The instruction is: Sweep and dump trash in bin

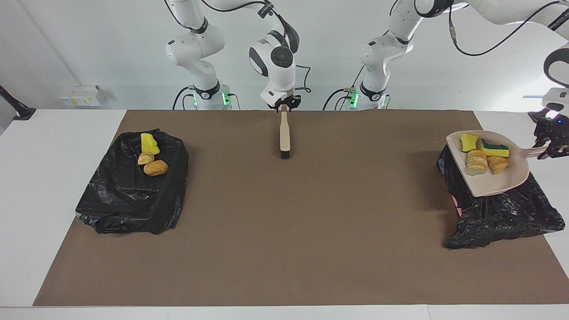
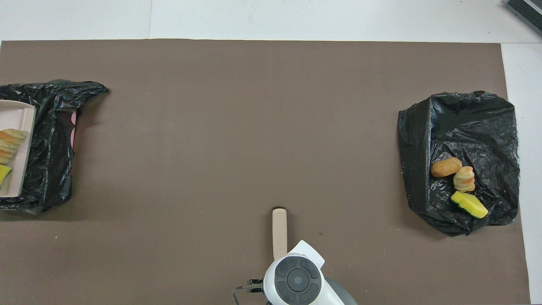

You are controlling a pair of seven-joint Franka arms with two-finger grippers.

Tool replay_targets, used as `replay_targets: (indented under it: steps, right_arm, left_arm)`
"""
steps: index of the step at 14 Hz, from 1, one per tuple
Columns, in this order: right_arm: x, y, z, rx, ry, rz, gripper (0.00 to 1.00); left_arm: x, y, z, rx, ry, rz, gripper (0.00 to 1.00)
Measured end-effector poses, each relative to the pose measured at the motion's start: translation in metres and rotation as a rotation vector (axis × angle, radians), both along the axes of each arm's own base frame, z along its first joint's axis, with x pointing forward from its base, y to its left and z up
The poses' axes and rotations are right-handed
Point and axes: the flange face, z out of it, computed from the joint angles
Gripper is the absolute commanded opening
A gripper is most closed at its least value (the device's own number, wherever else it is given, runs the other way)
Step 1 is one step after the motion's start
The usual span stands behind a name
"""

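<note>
The left tool [image 1: 549, 143] is clamped on the pan's handle. It holds the pan [image 1: 498, 184] raised over the bag [image 1: 502, 213] at the worktop's [image 1: 311, 231] left-arm end edge, likely so the trash [image 1: 480, 158] drops inside when tipped. The right tool [image 1: 283, 105] sits at the brush [image 1: 284, 133] by the robots' edge; whether it grips cannot be told. More scraps [image 1: 151, 162] lie on the second bag [image 1: 129, 195]. The open middle leaves room to swing.

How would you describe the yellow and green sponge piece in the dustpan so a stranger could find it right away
Look to the left arm's end of the table, where a black bag lies. Over it hangs a beige dustpan, its handle held by the left gripper. Of the four scraps in it, the yellow-and-green sponge piece lies closest to the handle and is the only one with a dark green layer.
</note>
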Motion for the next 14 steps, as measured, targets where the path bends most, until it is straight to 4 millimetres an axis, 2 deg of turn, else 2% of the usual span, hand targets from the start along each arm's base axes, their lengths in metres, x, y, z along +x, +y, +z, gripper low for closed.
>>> replay_targets:
  steps: [2, 4, 5, 8, 11, 14]
  right_arm:
    - [0.015, -0.001, 0.029, 0.024, -0.015, -0.019, 1.00]
    - [0.036, -0.012, 0.057, 0.042, -0.031, -0.018, 1.00]
    - [0.048, -0.019, 0.069, 0.048, -0.050, 0.019, 1.00]
    - [0.083, -0.047, 0.097, 0.070, -0.110, 0.151, 1.00]
    - [0.131, -0.108, 0.126, 0.113, -0.126, 0.212, 1.00]
    - [0.168, -0.174, 0.138, 0.140, -0.159, 0.222, 1.00]
  left_arm:
    - [0.002, 0.001, 0.005, 0.084, 0.006, -0.015, 0.00]
    - [0.005, 0.000, 0.007, 0.181, -0.001, 0.006, 0.00]
    - [0.006, -0.006, 0.006, 0.235, -0.014, 0.028, 0.00]
    - [0.003, -0.041, -0.008, 0.354, -0.047, 0.024, 0.00]
    - [-0.005, -0.060, -0.005, 0.503, -0.038, -0.058, 0.00]
    - [-0.005, -0.067, 0.013, 0.650, -0.045, -0.109, 0.00]
